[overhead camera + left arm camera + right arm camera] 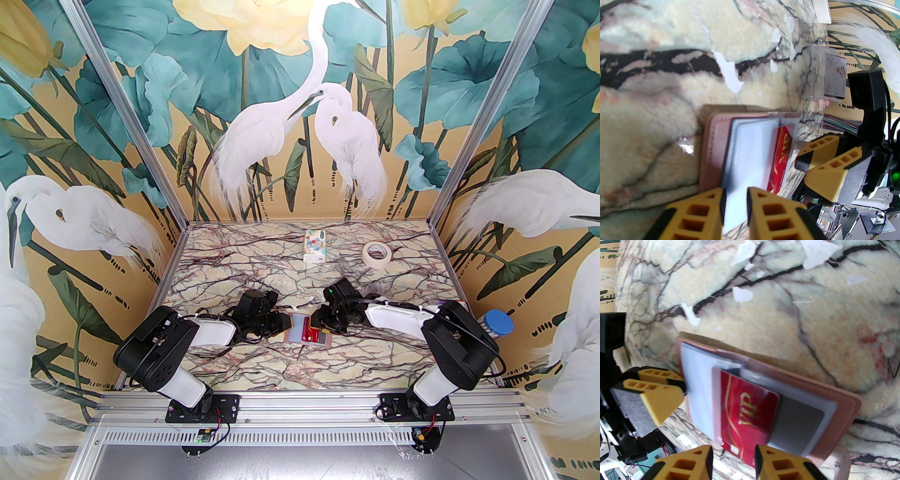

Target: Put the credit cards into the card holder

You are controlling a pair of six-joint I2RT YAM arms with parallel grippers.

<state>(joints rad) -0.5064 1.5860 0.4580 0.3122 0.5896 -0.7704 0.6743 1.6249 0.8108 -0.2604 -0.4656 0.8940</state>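
From high above and behind the arm bases, looking down and forward across the whole table (262, 370) to its far edge. From each wrist, very close and low, facing the other. Shared by all three: the card holder (296, 333), toward the near edge's middle.

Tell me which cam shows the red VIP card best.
Right wrist: the red VIP card lies face-up on the open card holder, with its gold lettering readable. Left wrist shows it only as a foreshortened red strip. Top external gives just a tiny red patch.
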